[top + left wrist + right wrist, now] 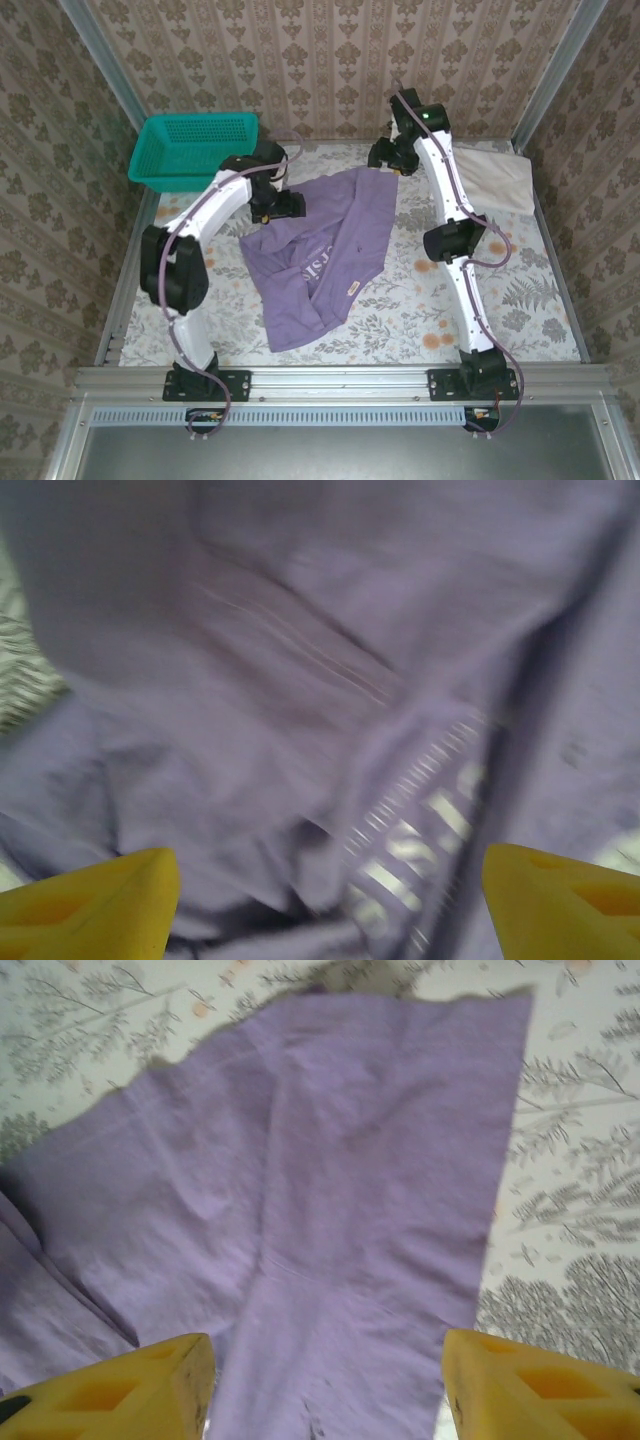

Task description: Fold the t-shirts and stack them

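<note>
Lavender t-shirt (318, 255) lies rumpled mid-table, off-white t-shirt (497, 178) at the far-right edge. Left gripper (278, 207) and right gripper (388, 157), both with jaws apart, hang above the lavender shirt's far edges. Bare table (440, 300) lies near-right.

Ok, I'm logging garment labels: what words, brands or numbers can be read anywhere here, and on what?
White lettering on the purple t-shirt: blurred and partly creased, not fully readable; the top view gives only a few letters, roughly "SI".
Small pale tag near the shirt's edge: too small to read.
No other text can be made out.
</note>
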Controlling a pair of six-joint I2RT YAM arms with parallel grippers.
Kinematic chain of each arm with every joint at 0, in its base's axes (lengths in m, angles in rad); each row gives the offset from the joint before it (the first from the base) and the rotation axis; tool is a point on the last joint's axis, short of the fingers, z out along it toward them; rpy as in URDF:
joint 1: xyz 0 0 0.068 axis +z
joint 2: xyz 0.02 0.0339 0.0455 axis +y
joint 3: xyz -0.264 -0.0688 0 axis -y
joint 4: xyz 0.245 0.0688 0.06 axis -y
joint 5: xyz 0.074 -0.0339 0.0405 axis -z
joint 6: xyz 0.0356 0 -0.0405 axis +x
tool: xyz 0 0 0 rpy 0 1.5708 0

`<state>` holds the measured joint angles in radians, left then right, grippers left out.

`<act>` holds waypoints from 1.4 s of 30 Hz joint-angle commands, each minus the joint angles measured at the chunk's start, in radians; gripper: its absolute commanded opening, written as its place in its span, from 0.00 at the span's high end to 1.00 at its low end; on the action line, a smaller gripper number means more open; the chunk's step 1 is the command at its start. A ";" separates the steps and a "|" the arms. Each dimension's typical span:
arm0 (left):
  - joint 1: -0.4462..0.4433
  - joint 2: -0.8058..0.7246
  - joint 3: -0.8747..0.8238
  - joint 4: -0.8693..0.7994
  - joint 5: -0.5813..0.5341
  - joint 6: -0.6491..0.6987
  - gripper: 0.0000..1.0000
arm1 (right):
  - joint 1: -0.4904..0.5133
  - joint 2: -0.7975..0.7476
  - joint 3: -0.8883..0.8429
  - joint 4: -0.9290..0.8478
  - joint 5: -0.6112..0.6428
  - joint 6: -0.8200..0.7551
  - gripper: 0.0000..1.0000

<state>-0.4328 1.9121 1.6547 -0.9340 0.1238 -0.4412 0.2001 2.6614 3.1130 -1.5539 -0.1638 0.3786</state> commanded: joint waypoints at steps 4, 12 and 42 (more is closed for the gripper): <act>0.043 0.123 0.119 -0.076 -0.138 0.008 0.19 | -0.064 -0.142 0.072 -0.240 0.007 -0.044 0.34; 0.108 0.158 0.109 -0.002 -0.124 0.040 0.18 | -0.162 -0.319 -0.060 -0.243 -0.042 -0.048 0.29; 0.126 0.066 0.013 0.194 -0.033 0.082 0.91 | 0.249 -1.342 -2.229 1.012 -0.122 0.633 0.41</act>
<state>-0.3069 2.0487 1.6817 -0.7559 0.1242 -0.3458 0.3622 1.2705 0.8963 -0.7185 -0.3538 0.8700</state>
